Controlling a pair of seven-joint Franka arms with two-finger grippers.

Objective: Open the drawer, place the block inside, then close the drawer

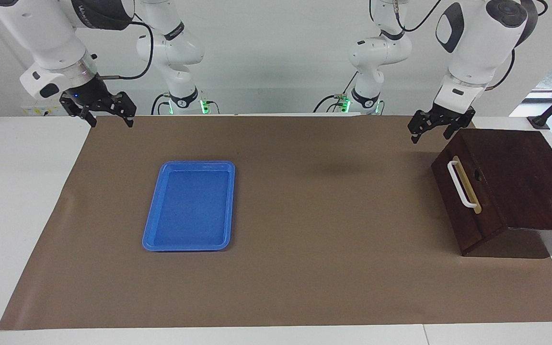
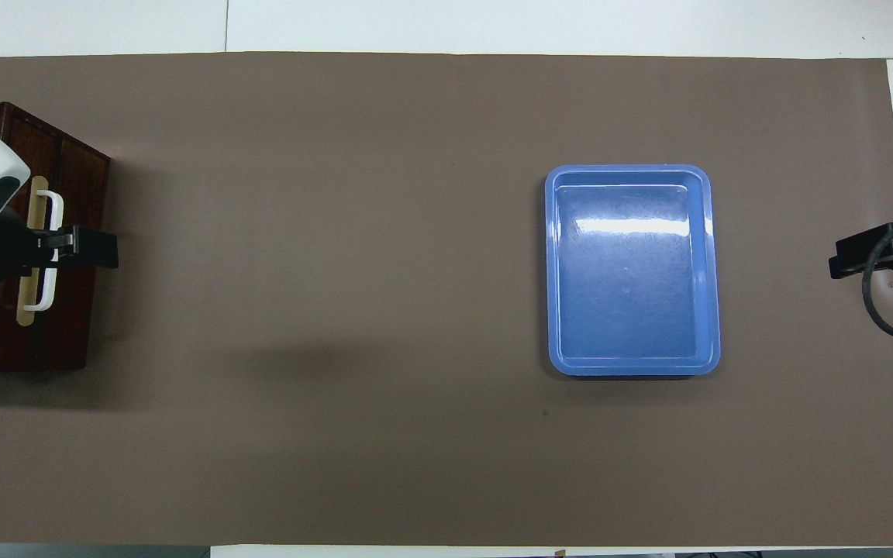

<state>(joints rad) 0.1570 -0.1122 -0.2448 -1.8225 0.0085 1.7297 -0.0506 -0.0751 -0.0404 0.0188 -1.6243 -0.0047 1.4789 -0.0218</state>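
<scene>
The dark brown drawer [image 1: 455,206] is shut in its dark cabinet [image 1: 520,172] at the left arm's end of the table. Its white bar handle [image 1: 462,184] faces the middle of the table. The drawer [image 2: 74,325] and handle [image 2: 49,293] also show in the overhead view. My left gripper [image 1: 431,134] is open and empty, raised in the air beside the cabinet's top corner. In the overhead view it [image 2: 94,249] lies over the handle. My right gripper [image 1: 110,122] is open and empty, and it waits over the mat's edge at the right arm's end [image 2: 842,260]. The yellow block is out of view.
An empty flat blue tray [image 1: 187,206] lies on the brown mat [image 1: 328,239] toward the right arm's end; it also shows in the overhead view [image 2: 632,279]. White table surface borders the mat.
</scene>
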